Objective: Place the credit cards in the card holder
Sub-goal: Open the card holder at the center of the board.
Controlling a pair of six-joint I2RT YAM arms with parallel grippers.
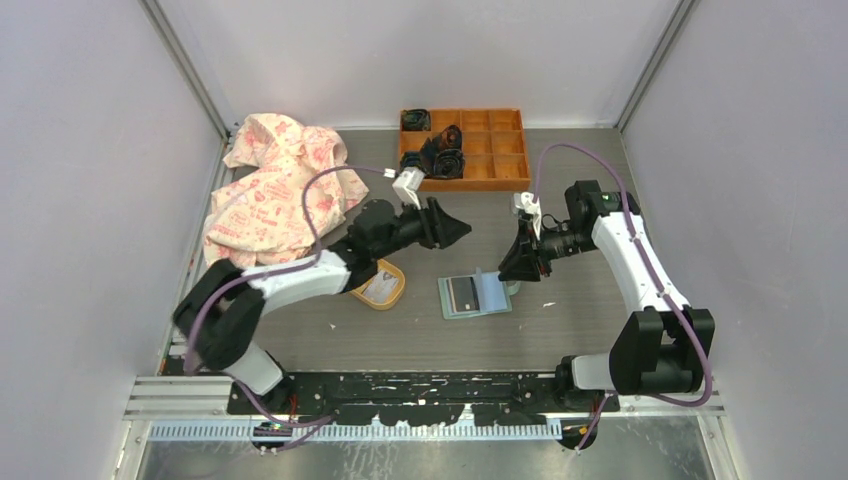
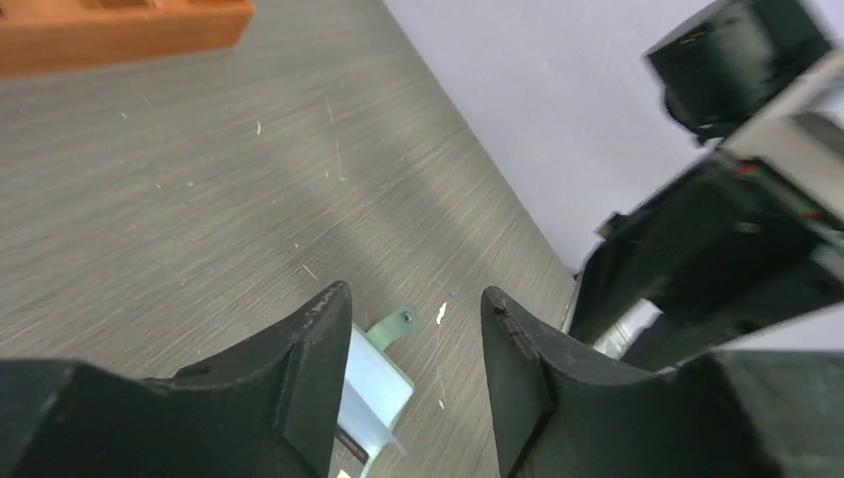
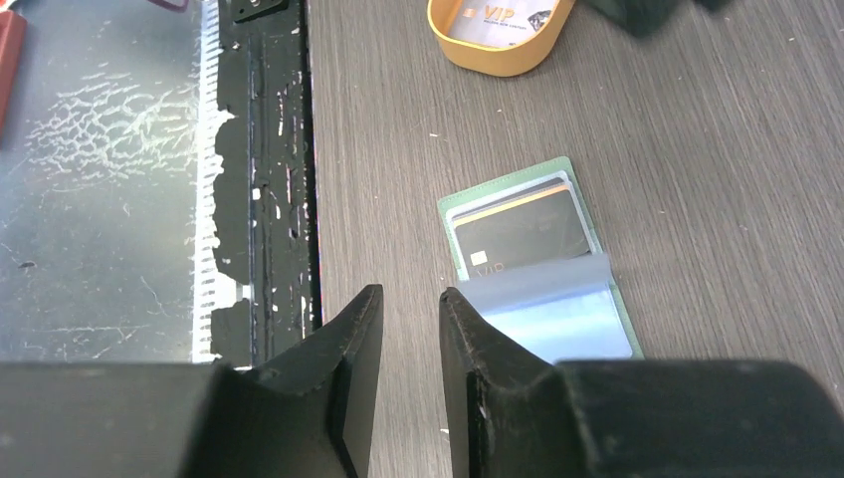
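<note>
The right wrist view shows best what the pale mint-green folding card holder (image 3: 552,304) contains. It lies open and flat on the grey, brushed-grain tabletop (image 3: 717,149). A dark plastic card with an orange stripe and a small chip (image 3: 523,229) sits under its clear sleeve, and a glossy pale-blue flap lies across the near half. The same view shows a whitish card printed "VIP" (image 3: 498,15) inside the yellow-orange oval dish (image 3: 498,62), well apart from the holder.

The left wrist view catches only the holder's green tab with its tiny round snap, plus a corner of pale sleeve.

From above, the left arm reaches across the middle. Its end effector (image 1: 455,230) points towards the right arm, with the fingers spread apart and nothing between them. The right arm bends inward with its end effector (image 1: 515,268) angled down just beside the holder's right edge. Its fingers are parted by a narrow gap and empty.

At the back stand an orange wooden compartment tray (image 1: 508,145) and a crumpled cream cloth with a pink print (image 1: 280,190).
</note>
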